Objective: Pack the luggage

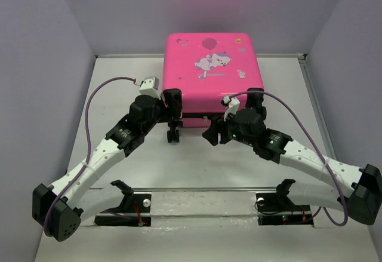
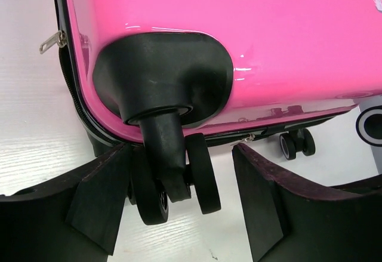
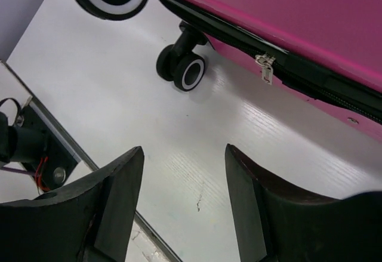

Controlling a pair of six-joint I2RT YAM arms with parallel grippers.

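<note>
Pale grey walls (image 1: 36, 65) close in a white table (image 1: 197, 172) on three sides. At the far middle of it lies the large hot-pink hard-shell suitcase (image 1: 209, 71), flat on its side and closed, its cartoon animal and balloon print (image 1: 212, 61) facing up and its wheeled end toward the arms. The white-and-black left arm (image 1: 101, 154) reaches to the near left corner of the case, and the white-and-black right arm (image 1: 304, 154) reaches to the middle of the near edge; a purple cable loops over each. The left gripper (image 2: 180, 154) is spread wide with nothing clamped: a small black twin caster wheel (image 2: 173, 184) at the corner of the pink shell hangs between its fingers, close against the left finger and a little apart from the right one. The right gripper (image 3: 184, 151) is likewise released, its fingers parted over bare table just beside the case's black zipper trim. Beyond them stand another black caster with a pale rim (image 3: 182, 68) and a small metal zipper pull (image 3: 265, 68).
</note>
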